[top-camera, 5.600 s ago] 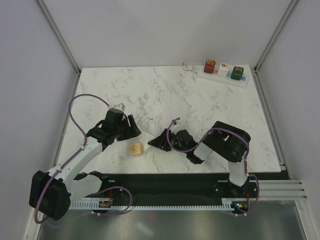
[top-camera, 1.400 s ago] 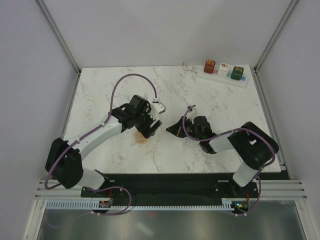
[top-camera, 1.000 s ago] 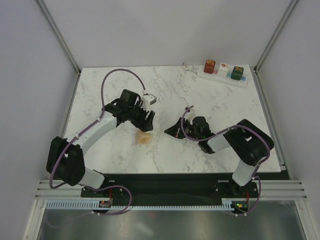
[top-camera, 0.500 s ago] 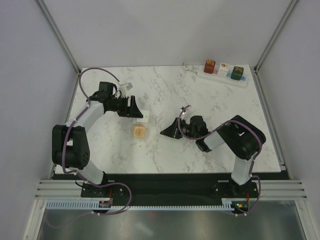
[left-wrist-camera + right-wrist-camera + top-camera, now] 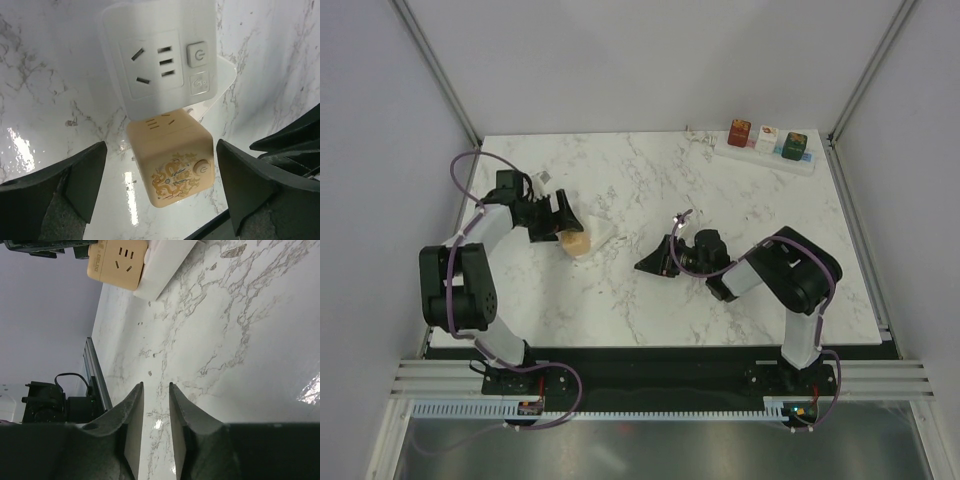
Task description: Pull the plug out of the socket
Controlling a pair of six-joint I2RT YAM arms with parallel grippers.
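Observation:
The socket, a long white power strip (image 5: 724, 146), lies at the table's far right corner with a red cube plug (image 5: 739, 132), a white one (image 5: 766, 139) and a green one (image 5: 794, 146) on it. Both grippers are far from it. My left gripper (image 5: 563, 218) is wide open at the left; in the left wrist view (image 5: 161, 150) its fingers (image 5: 80, 175) straddle a tan dragon-printed cube (image 5: 172, 160) without touching. That cube butts against a white cube (image 5: 160, 55). My right gripper (image 5: 645, 265) is mid-table, its jaws a narrow gap apart and empty (image 5: 155, 386).
The tan cube (image 5: 575, 241) and white cube (image 5: 601, 234) sit left of centre on the marble table (image 5: 720, 210). In the right wrist view they (image 5: 117, 260) show far ahead. Grey walls enclose the table; a black rail (image 5: 660, 370) runs along the near edge.
My left arm swung back and to the left. The tan cube now lies farther back-left, against the white cube. My right gripper crept back and slightly right.

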